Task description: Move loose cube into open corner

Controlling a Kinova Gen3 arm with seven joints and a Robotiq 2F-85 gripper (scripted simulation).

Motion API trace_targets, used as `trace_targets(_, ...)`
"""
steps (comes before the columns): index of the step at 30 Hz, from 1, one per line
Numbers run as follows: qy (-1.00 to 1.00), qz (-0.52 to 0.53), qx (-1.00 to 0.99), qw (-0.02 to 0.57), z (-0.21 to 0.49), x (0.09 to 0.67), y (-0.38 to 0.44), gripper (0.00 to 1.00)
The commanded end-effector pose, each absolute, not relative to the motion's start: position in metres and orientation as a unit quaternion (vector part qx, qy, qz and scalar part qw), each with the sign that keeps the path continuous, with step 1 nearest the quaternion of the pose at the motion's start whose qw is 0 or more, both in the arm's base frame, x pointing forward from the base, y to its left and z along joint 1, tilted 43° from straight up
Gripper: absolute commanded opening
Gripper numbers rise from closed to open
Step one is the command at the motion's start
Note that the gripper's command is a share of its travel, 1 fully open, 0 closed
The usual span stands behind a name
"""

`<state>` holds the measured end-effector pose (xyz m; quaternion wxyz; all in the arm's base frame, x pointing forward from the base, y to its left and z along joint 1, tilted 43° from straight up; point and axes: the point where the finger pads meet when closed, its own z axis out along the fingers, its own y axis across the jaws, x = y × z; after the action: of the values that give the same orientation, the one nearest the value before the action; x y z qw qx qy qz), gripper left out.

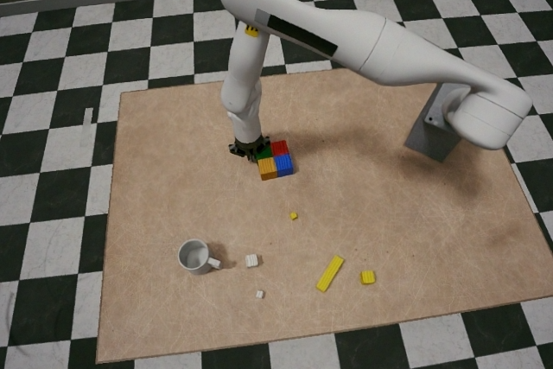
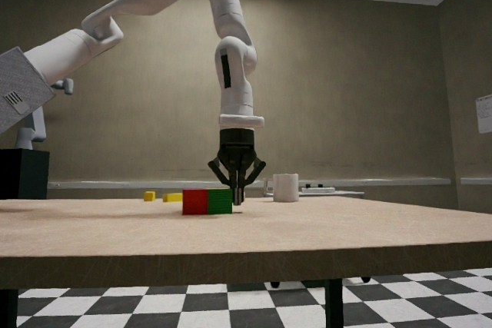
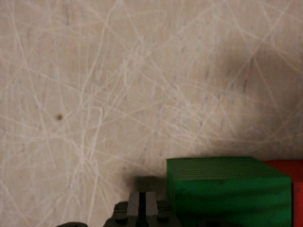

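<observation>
Four cubes stand in a two-by-two block: a green cube [image 1: 264, 153] [image 2: 219, 202] [image 3: 229, 203] at the back left, a red cube [image 1: 280, 148] [image 2: 194, 202] [image 3: 298, 203] at the back right, an orange cube [image 1: 268, 169] at the front left and a blue cube [image 1: 283, 165] at the front right. No gap shows between green and red in the exterior view. In the top view the block looks closed, though the gripper partly hides the green cube. My gripper [image 1: 252, 158] [image 2: 237, 202] [image 3: 142, 210] is shut and empty, fingertips low beside the green cube's outer left side, touching or nearly so.
On the table [image 1: 155, 177], a grey mug [image 1: 193, 255] [image 2: 285, 188] stands at the front left. Two small white blocks [image 1: 251, 260] [image 1: 259, 294] lie right of it. A tiny yellow piece [image 1: 293, 216], a yellow bar [image 1: 330, 273] and a yellow block [image 1: 367, 277] lie in front of the cubes.
</observation>
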<state>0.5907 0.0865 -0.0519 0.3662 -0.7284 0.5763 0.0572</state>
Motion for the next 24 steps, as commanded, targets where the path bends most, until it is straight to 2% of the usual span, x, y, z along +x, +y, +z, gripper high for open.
trace_targets(1,0.577,0.057,-0.728,0.366,-0.0515,0.5910,0.0855,0.10)
trace_targets(24,0.577,0.057,-0.728,0.366,-0.0492,0.5954,0.0858,0.10)
